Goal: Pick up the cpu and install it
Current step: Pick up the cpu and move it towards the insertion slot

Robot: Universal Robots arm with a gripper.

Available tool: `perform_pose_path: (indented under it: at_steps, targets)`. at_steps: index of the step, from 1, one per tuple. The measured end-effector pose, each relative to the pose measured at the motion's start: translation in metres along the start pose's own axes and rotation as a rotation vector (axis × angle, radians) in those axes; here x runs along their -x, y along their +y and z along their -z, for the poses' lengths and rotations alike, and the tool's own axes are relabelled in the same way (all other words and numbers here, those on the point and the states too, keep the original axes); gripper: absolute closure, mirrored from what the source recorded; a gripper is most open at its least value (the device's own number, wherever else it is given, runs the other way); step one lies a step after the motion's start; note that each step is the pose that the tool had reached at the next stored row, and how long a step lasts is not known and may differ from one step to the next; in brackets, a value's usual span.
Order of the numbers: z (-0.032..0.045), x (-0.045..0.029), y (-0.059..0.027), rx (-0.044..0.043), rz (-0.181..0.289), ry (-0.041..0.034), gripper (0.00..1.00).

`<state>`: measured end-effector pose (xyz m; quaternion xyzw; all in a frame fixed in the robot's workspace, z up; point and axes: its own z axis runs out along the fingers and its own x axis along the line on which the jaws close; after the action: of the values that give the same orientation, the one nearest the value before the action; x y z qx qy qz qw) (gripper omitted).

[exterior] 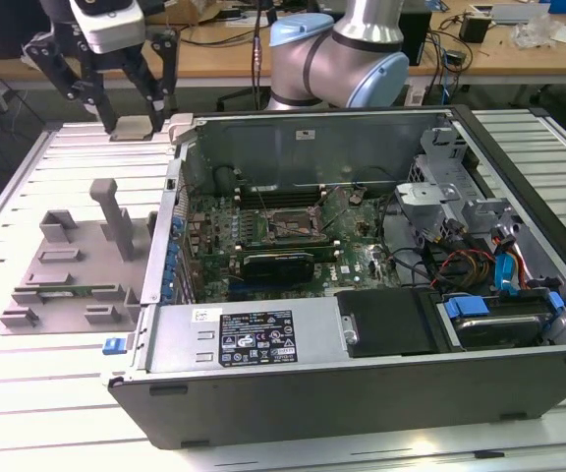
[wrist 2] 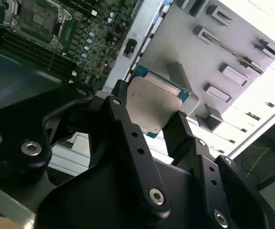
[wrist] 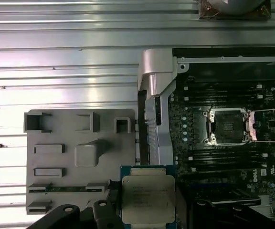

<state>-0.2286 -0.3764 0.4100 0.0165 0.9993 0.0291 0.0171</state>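
Near: silver slatted aluminium table (exterior: 28, 393) with an open black desktop computer case (exterior: 362, 393) lying on its side. Left of the case: grey plastic tray with raised blocks (exterior: 67, 265). Square metal-framed socket (wrist: 228, 126) on the motherboard is empty. Far left, past the case's far-left corner: black two-finger gripper (exterior: 131, 118) clamped on the small square silver-topped, green-rimmed cpu (exterior: 131, 128), fingers (wrist 2: 123, 109) on two opposite edges. Cpu is up off the tray, flat, lid up, edges parallel to the case wall. It's near-square, so no clear long axis. Far: wooden benches with cables (exterior: 214, 49).
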Motion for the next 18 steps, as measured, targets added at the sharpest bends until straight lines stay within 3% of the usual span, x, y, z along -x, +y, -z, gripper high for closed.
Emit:
perform_pose_path:
  at_steps: [6,8,18]
  targets:
    - [-0.0007,0.0193,0.0006,0.0001,0.0,-0.0001,0.46]
    - [-0.0011,0.0327,0.001,0.0,0.0,0.0,0.46]
    - [-0.0026,0.0733,0.0023,0.0,0.0,0.0,0.46]
